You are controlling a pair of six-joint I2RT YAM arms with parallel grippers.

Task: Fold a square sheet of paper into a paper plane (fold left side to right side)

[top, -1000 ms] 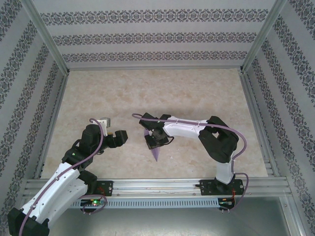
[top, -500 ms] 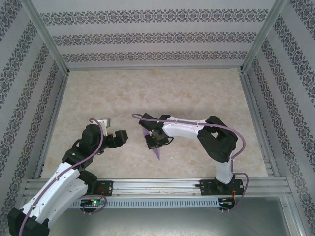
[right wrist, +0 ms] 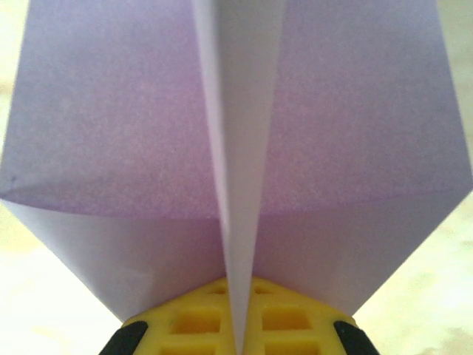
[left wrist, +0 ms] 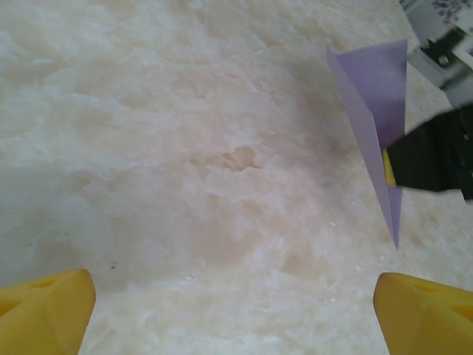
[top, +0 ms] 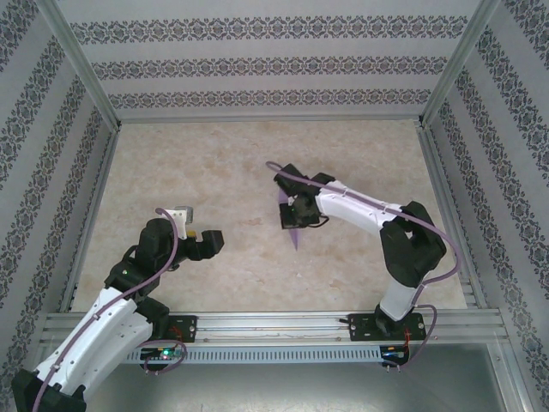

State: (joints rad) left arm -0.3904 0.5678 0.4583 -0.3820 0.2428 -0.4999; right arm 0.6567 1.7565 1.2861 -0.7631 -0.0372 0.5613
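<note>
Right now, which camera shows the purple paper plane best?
The left wrist view: the paper plane shows in outline, wide end to sharp point, pinched by the right gripper. The right wrist view shows its central crease up close; the top view, a purple sliver.

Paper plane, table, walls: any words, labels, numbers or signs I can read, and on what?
No readable text anywhere.
The paper plane: plain lavender, unmarked.
The table: marbled surface, no writing.
The walls: ornamental patterned bands, no letters or numbers.
</note>
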